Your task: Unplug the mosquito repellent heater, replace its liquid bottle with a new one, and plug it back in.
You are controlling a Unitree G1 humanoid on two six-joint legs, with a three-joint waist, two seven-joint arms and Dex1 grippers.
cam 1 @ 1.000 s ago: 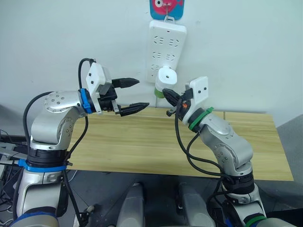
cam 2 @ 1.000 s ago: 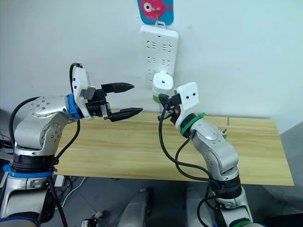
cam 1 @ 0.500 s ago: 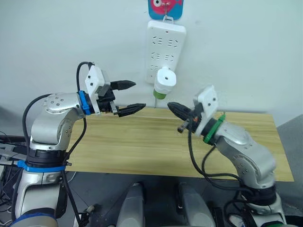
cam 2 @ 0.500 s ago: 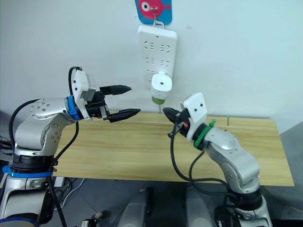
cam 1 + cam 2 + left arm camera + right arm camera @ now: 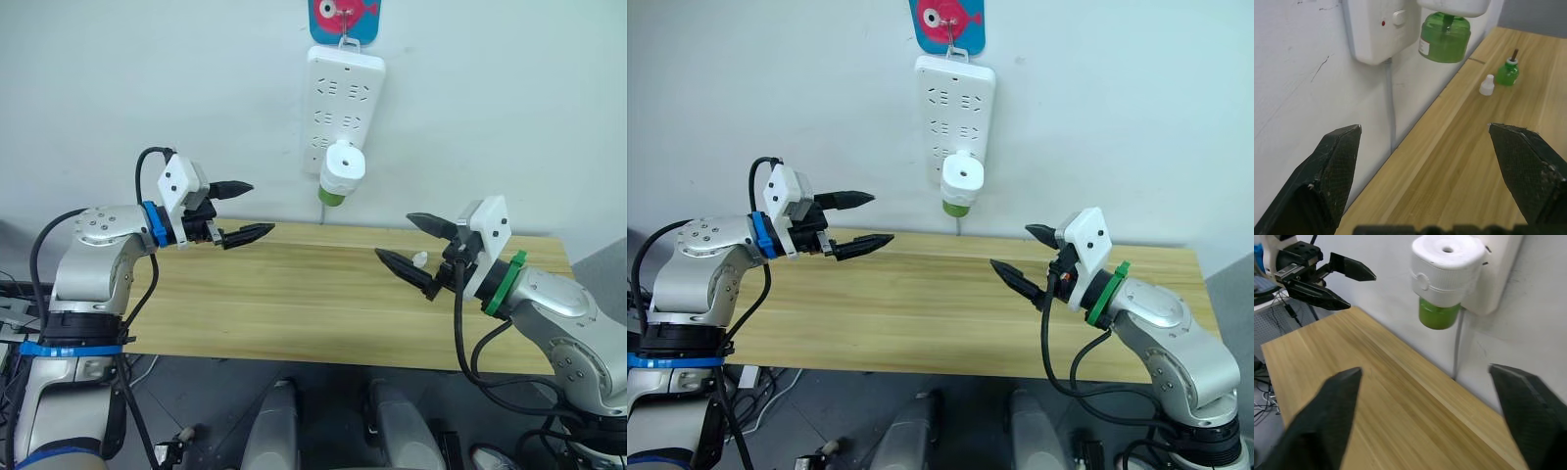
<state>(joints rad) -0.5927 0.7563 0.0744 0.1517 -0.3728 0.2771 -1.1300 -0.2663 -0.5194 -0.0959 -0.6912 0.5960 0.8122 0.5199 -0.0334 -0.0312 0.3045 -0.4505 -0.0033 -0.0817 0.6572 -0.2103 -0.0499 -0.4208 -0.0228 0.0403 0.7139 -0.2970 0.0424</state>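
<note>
The white mosquito repellent heater [image 5: 344, 164] is plugged into the lowest socket of the white power strip [image 5: 345, 88] on the wall. A green liquid bottle [image 5: 1445, 37] hangs under it. Both show close up in the right wrist view, heater [image 5: 1447, 264] above bottle [image 5: 1439, 313]. My left gripper [image 5: 258, 208] is open and empty, out to the left of the heater. My right gripper [image 5: 395, 236] is open and empty, well above the table to the heater's right. A second small green bottle [image 5: 1508, 72] with a brown wick stands on the table beside a white cap [image 5: 1487, 85].
A long wooden table [image 5: 294, 294] runs along the white wall. The strip's grey cable [image 5: 1390, 107] drops behind the table's far edge. A pink and blue fish hook [image 5: 345, 12] holds the strip. The left gripper [image 5: 1327, 279] shows in the right wrist view.
My right gripper has left the heater, drawn back to the right and away from the wall, and opened. My left arm has pulled back a little to the left.
</note>
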